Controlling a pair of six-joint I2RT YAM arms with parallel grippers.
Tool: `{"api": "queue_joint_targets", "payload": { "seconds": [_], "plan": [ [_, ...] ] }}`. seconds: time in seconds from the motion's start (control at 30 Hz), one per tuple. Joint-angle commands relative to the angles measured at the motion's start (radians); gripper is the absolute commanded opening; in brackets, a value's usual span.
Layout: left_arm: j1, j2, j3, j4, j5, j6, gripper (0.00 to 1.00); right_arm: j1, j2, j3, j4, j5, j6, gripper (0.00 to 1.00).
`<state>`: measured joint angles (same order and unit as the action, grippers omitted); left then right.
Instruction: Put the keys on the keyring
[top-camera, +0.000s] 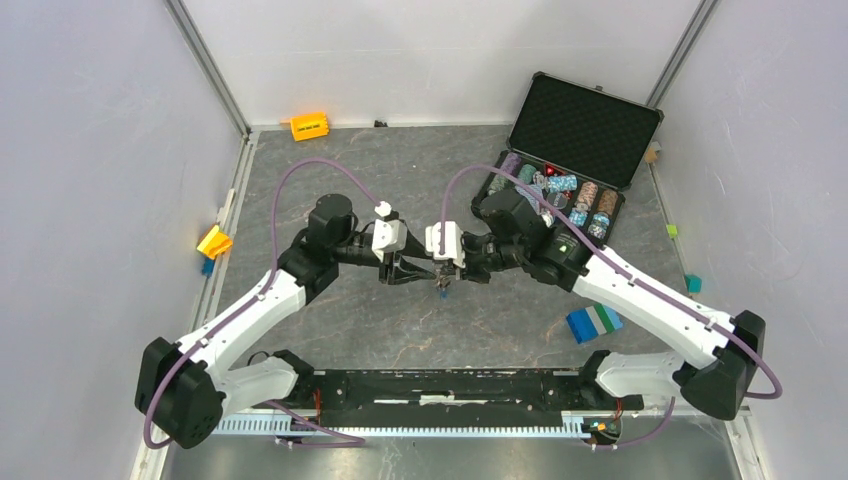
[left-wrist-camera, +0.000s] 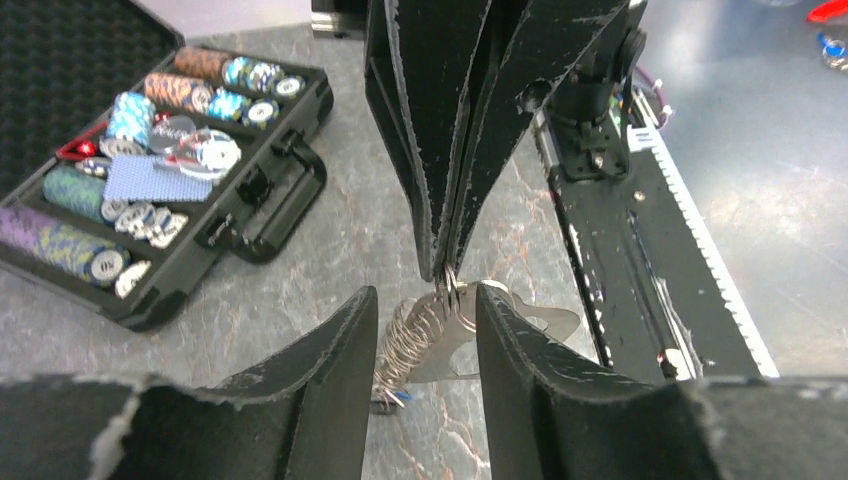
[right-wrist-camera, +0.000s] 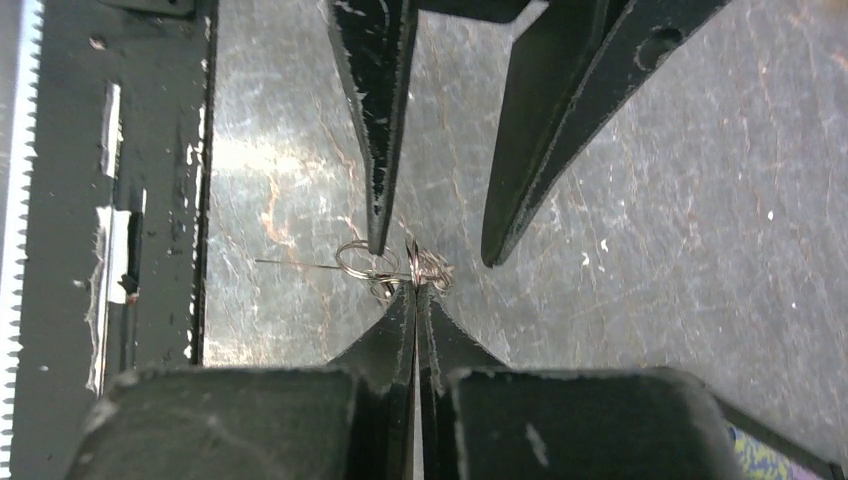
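Passing the keyring (left-wrist-camera: 440, 355) across at mid-table.
Pinched by the tight-closed right gripper (left-wrist-camera: 445, 268), straddled by the left gripper (left-wrist-camera: 425, 300) with fingers (left-wrist-camera: 330, 370) parted; best closed squarely on its flat body before releasing.

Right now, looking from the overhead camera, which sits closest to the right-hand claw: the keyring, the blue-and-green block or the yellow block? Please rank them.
1. keyring: pinched in the right gripper itself, mid-table.
2. blue-and-green block: on the right side, toward the arm bases.
3. yellow block: far over by the left wall.
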<state>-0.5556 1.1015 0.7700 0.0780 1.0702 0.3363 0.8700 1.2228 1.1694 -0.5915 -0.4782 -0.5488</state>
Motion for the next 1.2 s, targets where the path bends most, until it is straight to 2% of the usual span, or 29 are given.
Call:
{"api": "queue_joint_targets", "payload": {
  "seconds": [0.0, 0.13, 0.3, 0.77, 0.9, 1.17],
  "plan": [
    [0.001, -0.013, 0.025, -0.145, -0.051, 0.148, 0.49, 0.026, 0.031, 0.071, -0.065, 0.119, -0.01, 0.0],
    [-0.004, -0.014, 0.019, -0.135, -0.065, 0.147, 0.48, 0.05, 0.061, 0.101, -0.085, 0.167, 0.001, 0.0],
    [-0.012, -0.012, -0.014, -0.047, -0.064, 0.08, 0.46, 0.078, 0.09, 0.129, -0.096, 0.207, 0.012, 0.0],
    [-0.021, 0.007, -0.072, 0.107, -0.039, -0.026, 0.31, 0.1, 0.1, 0.143, -0.088, 0.233, 0.024, 0.0],
    [-0.02, 0.002, -0.121, 0.214, -0.021, -0.061, 0.31, 0.1, 0.078, 0.112, -0.059, 0.233, 0.026, 0.0],
    [-0.015, -0.002, -0.16, 0.314, -0.024, -0.088, 0.34, 0.098, 0.061, 0.079, -0.048, 0.224, 0.029, 0.0]
  ]
}}
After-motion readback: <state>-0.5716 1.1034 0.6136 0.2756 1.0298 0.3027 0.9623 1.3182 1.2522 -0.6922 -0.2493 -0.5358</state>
